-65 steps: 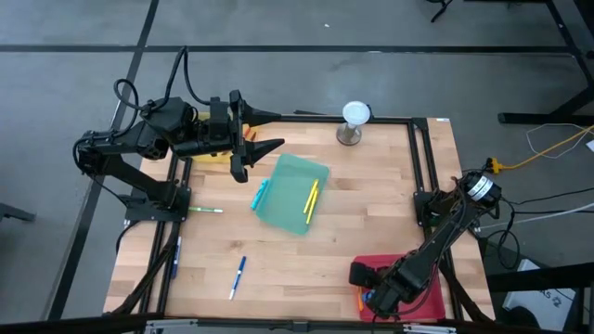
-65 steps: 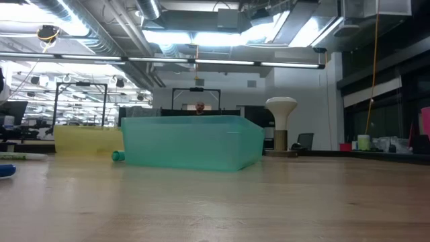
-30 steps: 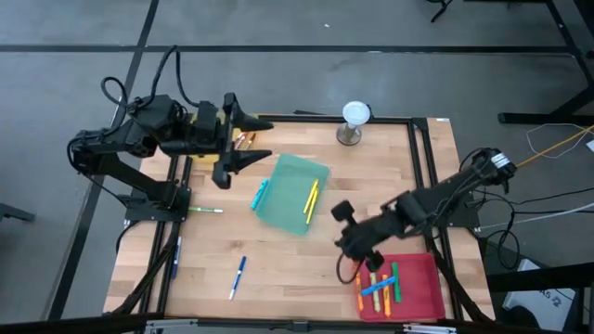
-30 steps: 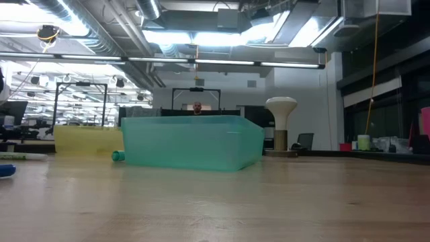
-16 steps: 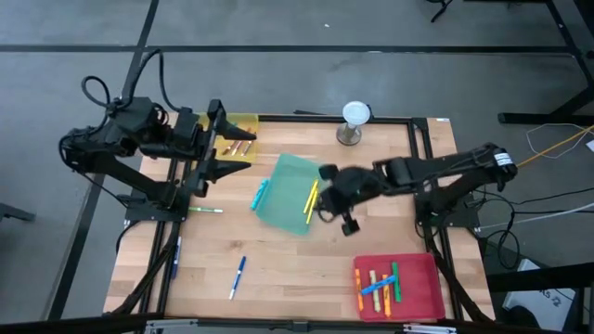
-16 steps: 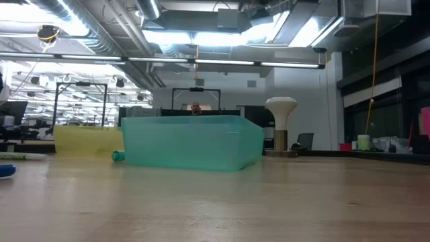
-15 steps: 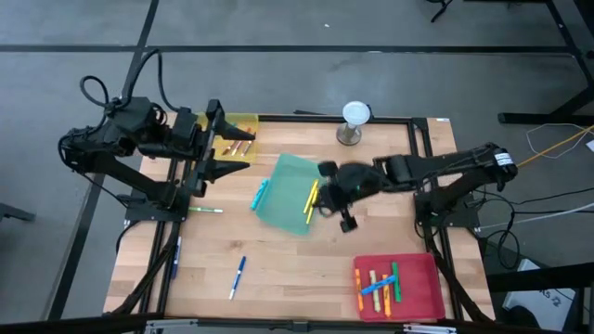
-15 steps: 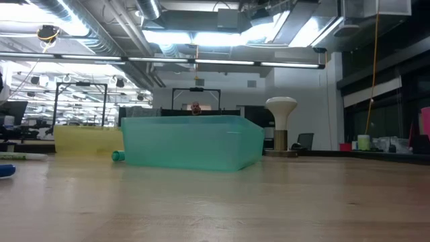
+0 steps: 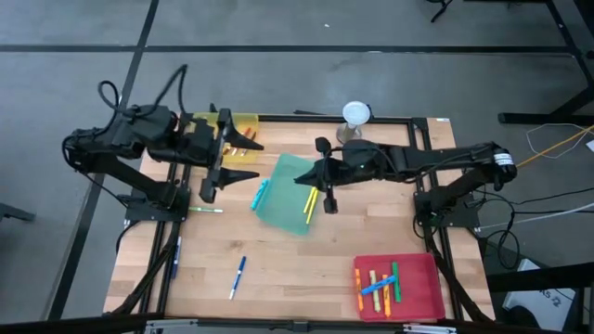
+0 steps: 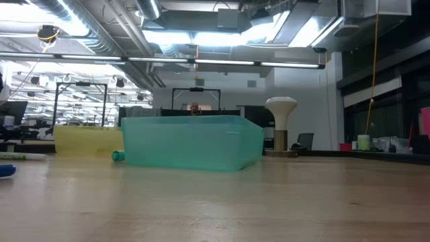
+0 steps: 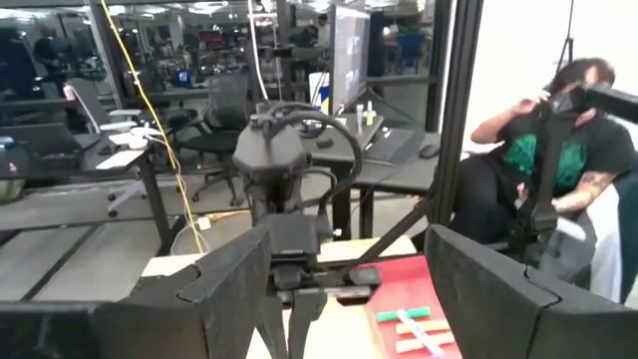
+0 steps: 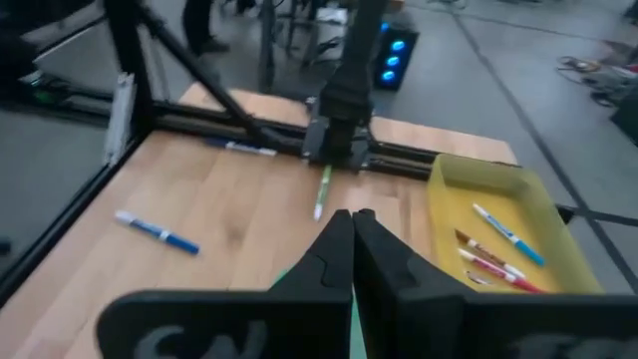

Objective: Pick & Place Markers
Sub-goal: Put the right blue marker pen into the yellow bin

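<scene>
Teal tray [image 9: 290,193] (lamp [image 9: 355,120] beyond)

Bare wood lies open between the green tray [image 9: 293,193] and the red tray [image 9: 397,286]. The right arm [image 9: 408,161] crosses above the green tray's far edge.

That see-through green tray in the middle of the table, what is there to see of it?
The green tray is a shallow rectangular box of clear teal plastic with low walls and an open top. It sits flat on the wooden table, turned at an angle to the table's edges. Two yellow markers lie inside it near one wall, and a teal marker lies on the table against its outside. The right gripper hangs over its edge, jaws shut.
</scene>
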